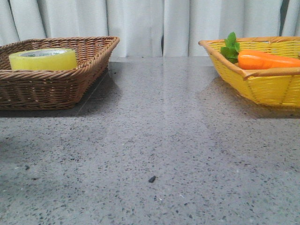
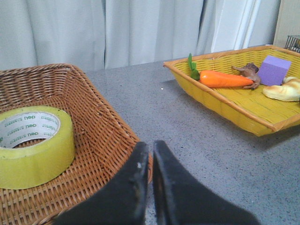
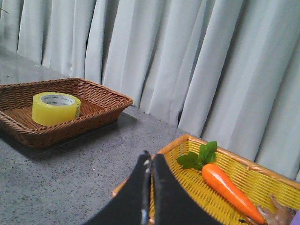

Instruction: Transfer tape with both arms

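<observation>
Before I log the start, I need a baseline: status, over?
Left gripper shut, empty. Right gripper shut, empty. Tape flat in brown basket, untouched. Nothing blocking it.

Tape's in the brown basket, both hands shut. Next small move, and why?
Probably open the left hand and bring it over the tape. The roll lies flat in the brown basket on the left side, that hand hangs near the basket's rim, and its fingers are pressed together, holding nothing.
</observation>
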{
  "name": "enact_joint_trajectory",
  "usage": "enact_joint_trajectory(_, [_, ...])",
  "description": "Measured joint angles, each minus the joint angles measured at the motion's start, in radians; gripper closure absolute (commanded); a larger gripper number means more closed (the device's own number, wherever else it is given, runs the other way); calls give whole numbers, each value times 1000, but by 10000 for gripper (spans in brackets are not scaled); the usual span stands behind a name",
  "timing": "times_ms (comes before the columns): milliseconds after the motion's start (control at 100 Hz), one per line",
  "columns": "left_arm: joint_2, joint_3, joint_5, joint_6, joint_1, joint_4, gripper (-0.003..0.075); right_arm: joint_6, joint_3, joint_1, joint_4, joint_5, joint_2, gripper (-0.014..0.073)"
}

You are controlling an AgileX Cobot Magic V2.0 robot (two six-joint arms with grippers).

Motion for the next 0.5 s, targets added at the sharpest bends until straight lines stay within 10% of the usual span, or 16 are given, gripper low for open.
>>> enact_joint_trajectory(500, [-136,152,-77,31,-12,130,741,0,0,0,0,0,-1,660])
